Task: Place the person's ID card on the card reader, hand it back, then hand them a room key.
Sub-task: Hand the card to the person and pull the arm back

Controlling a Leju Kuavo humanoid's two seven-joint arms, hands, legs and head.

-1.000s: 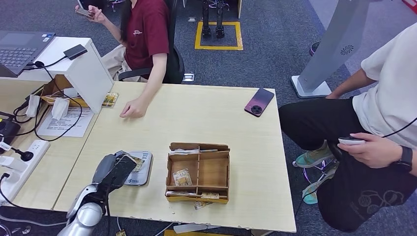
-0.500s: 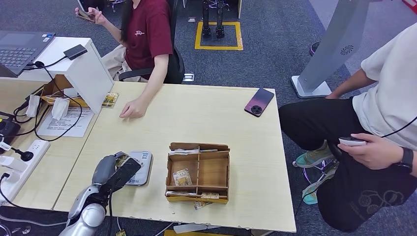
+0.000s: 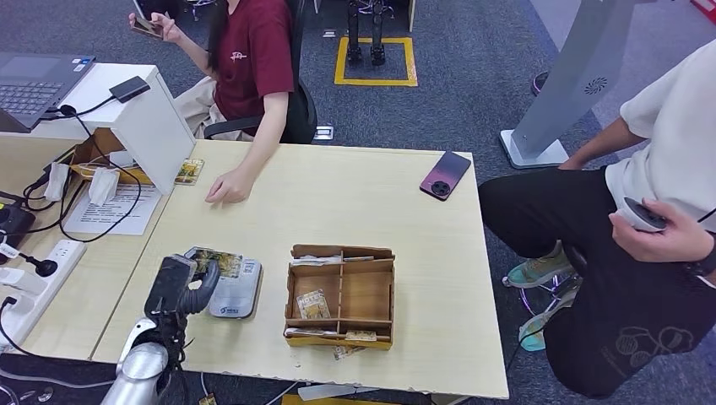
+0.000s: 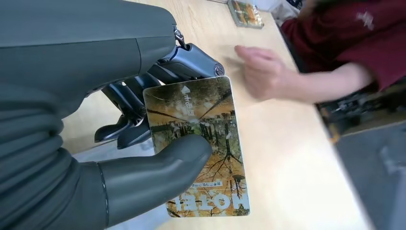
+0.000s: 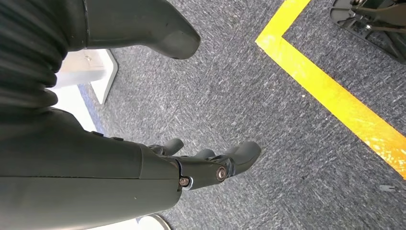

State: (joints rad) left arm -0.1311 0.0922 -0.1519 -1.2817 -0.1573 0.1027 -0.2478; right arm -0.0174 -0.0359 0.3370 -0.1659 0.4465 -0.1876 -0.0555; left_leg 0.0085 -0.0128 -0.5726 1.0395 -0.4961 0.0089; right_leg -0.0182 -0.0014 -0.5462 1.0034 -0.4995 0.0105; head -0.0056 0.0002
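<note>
The wooden surface [image 3: 371, 202] carries one divided wooden box [image 3: 341, 297], one grey card reader [image 3: 234, 288] just left of that box, and one dark phone [image 3: 445, 175] well beyond the box toward the far right corner. Two people sit at the surface: one in a dark red shirt [image 3: 252, 52] on the far side from the box, a hand [image 3: 226, 187] resting flat on the wood, and one in a pale shirt [image 3: 667, 160] well to the right of the box, holding a small device.

The left arm comes up from the near edge, left of the box, with the left hand [image 3: 179, 287] raised just beside the card reader. Its thumb and fingers [image 4: 129, 129] pinch one card [image 4: 198, 143], printed with an autumn picture and the word HOTEL, held over the reader's left part.

The right hand [image 5: 210, 165] hangs over the grey carpet [image 5: 268, 96] near a yellow floor line [image 5: 335, 100], fingers loosely curled and apart, holding nothing.
</note>
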